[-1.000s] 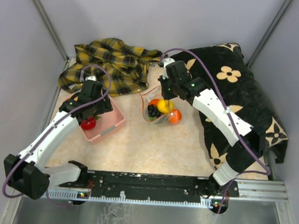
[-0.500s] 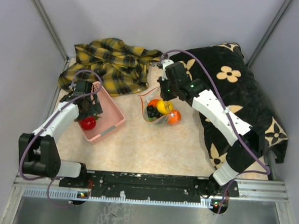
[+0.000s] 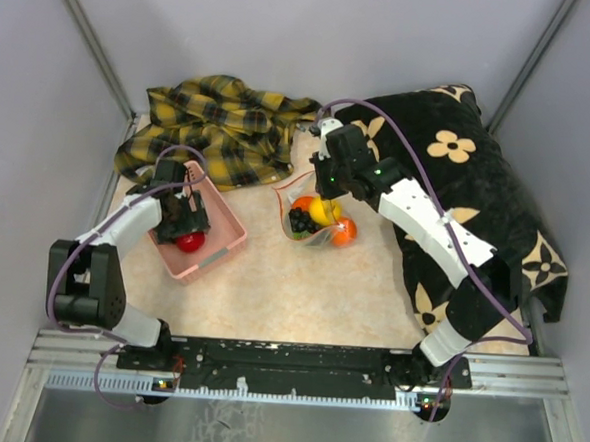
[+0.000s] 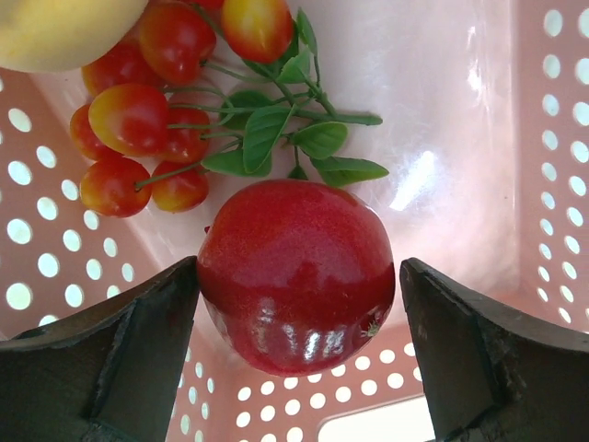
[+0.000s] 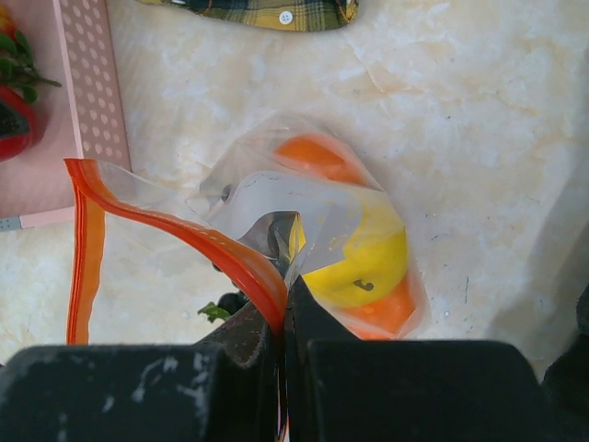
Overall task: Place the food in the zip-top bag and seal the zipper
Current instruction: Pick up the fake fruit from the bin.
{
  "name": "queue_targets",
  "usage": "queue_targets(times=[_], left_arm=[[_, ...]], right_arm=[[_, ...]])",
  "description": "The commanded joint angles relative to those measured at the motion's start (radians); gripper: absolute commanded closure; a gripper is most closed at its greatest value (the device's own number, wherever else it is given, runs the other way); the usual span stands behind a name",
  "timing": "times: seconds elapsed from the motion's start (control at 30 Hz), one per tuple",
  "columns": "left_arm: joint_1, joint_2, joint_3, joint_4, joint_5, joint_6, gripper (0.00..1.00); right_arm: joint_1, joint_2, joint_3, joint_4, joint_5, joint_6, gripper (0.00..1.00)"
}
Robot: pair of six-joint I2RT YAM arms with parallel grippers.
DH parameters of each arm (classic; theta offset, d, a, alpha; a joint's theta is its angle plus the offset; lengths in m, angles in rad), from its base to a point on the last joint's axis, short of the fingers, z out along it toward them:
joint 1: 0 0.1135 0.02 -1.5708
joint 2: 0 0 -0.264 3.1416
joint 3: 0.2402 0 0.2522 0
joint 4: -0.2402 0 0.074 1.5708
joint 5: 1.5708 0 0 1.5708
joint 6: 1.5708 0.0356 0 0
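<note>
Loading step — left gripper (image 4: 299, 295), jaws spread astride the apple (image 4: 294, 239) in the basket (image 4: 515, 184) at left, should next close and lift; right gripper (image 5: 283, 318) pinches the bag (image 5: 313, 207) by its zipper (image 5: 184, 230) at centre.

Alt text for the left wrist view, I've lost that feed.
A glossy red apple fills the centre, flanked by the open fingers of the left end effector, a gap showing on its right side. It lies in the pink perforated basket, with a leafy sprig of small red-orange tomatoes behind it and a yellow fruit at top left.
</note>
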Motion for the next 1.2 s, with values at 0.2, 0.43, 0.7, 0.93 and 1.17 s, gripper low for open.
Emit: queue_targets(times=[0.2,0.43,0.7,0.93,1.17], left_arm=[[0.002,0.076,0.081,-0.003,0.024,0.024,0.05],[0.002,0.144,0.112,-0.011,0.04,0.033,0.07],[0.0,0.106,0.073,-0.002,0.08,0.036,0.11],[-0.016,0.045,0.046,0.005,0.103,0.034,0.18],[-0.046,0.051,0.029,-0.01,0.112,0.032,0.09]], right_arm=[[-0.004,-0.035,0.001,0.047,-0.012,-0.015,1.0],[-0.004,-0.035,-0.003,0.047,-0.011,-0.015,1.0],[-0.003,-0.035,0.001,0.045,-0.009,-0.013,1.0],[-0.003,-0.035,0.006,0.04,-0.002,-0.009,1.0],[-0.003,-0.033,0.008,0.038,0.001,-0.004,1.0]])
